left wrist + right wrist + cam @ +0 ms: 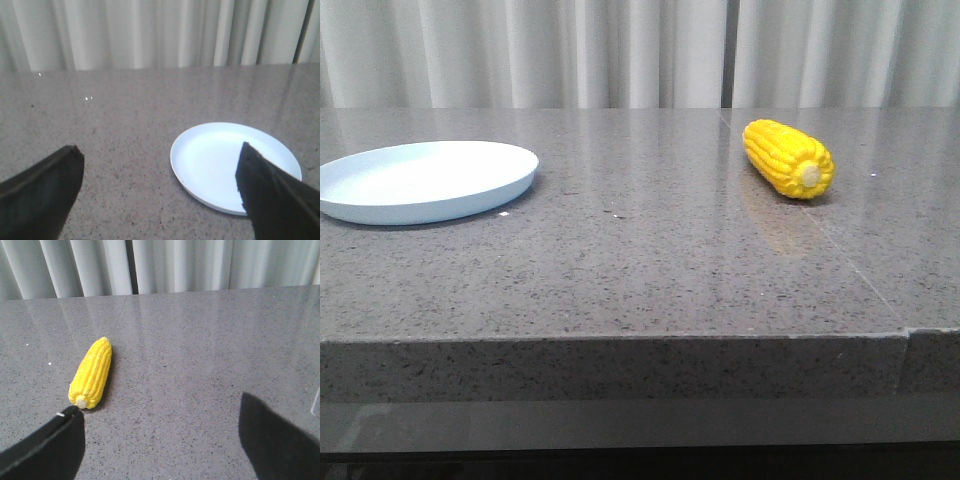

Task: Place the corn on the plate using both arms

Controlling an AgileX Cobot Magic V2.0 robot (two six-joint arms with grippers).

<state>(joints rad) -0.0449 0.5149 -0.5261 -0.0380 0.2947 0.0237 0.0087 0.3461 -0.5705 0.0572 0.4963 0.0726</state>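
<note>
While nothing is being gripped, both black matte grippers are being held spread wide above the speckled grey stone tabletop (650, 270). The left gripper (160, 162) is being seen with fingers (40, 192) well apart, one finger overlapping the near rim of the round shallow pale blue-white plastic plate (215, 160) in the wrist view. The right gripper (160, 415) is likewise being held apart, one fingertip (60, 440) just beside the cream core end of the bright yellow glossy toy corn cob (92, 372). Farther out in the front view, the plate (425, 180) is being shown at the left, the corn (787, 158) well apart at the right, lying flat on the table. Pale pleated curtains (620, 50) are being seen behind.
</note>
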